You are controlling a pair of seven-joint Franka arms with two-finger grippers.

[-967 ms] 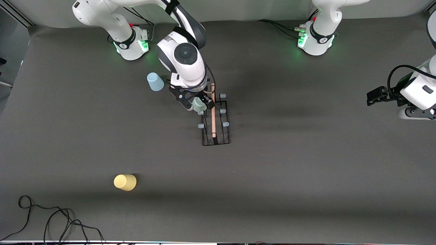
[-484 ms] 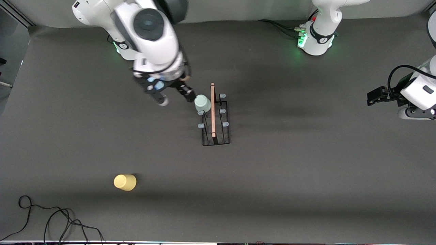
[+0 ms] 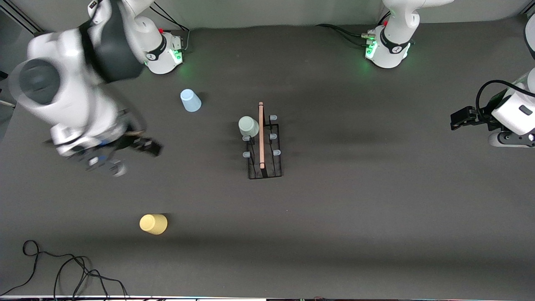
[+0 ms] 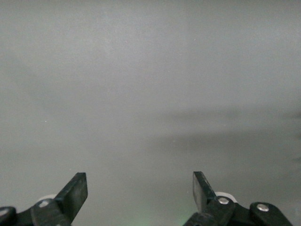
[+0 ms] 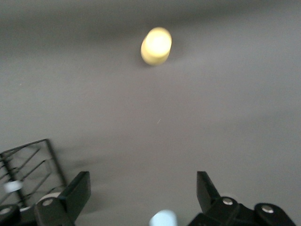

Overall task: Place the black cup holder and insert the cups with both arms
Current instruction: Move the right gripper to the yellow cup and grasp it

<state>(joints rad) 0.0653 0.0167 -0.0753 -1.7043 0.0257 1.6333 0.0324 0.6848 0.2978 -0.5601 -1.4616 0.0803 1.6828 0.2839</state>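
Observation:
The black cup holder [image 3: 266,161] stands mid-table with its wooden rod handle [image 3: 261,133]. The mint green cup [image 3: 248,126] sits upside down on one of its pegs at the end nearest the robots' bases. The blue cup [image 3: 190,100] stands upside down on the table toward the right arm's base. The yellow cup [image 3: 153,224] stands nearer the front camera and shows in the right wrist view [image 5: 156,45]. My right gripper [image 3: 130,157] is open and empty over bare table between the blue and yellow cups [image 5: 143,175]. My left gripper [image 3: 456,120] waits open at its end of the table [image 4: 139,175].
A black cable [image 3: 62,267] lies at the front corner at the right arm's end. A corner of the rack [image 5: 28,165] shows in the right wrist view. The left wrist view shows only bare grey table.
My right gripper let go of the mint cup on the peg, opened, and swung away toward its own end of the table. The left arm has not moved.

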